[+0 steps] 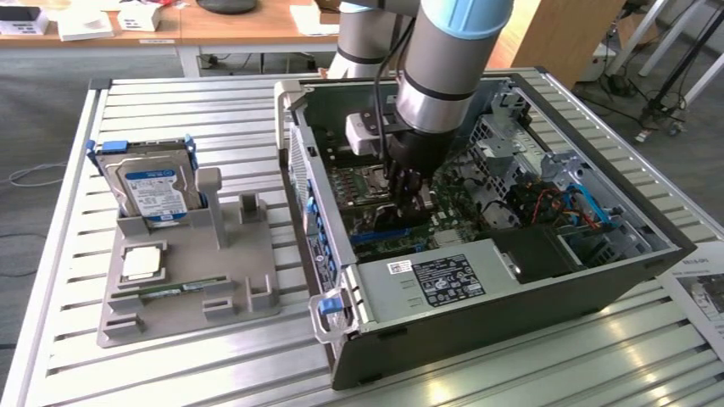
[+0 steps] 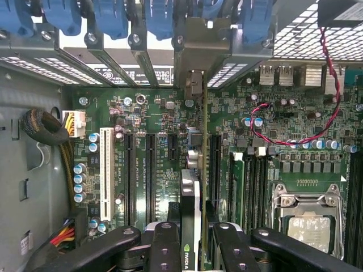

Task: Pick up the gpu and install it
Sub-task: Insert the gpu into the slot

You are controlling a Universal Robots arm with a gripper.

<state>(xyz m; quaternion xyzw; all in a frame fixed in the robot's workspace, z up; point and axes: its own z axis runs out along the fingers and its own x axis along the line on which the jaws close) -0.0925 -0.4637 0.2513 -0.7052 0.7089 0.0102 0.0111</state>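
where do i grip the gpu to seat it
Top edge, flat faces pinched, coming down through the open side of the case. The gpu stands on edge over the board, so only that edge is free; the end effector holds it that way.

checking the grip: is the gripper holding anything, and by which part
The gripper holds the gpu edge-on above the motherboard, its fingers pinching the card's two flat faces at the upper edge.

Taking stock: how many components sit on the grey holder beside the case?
3 on the grey holder: a hard drive upright at the far end, a silver square chip flat in the middle, a green memory stick nearer the front.
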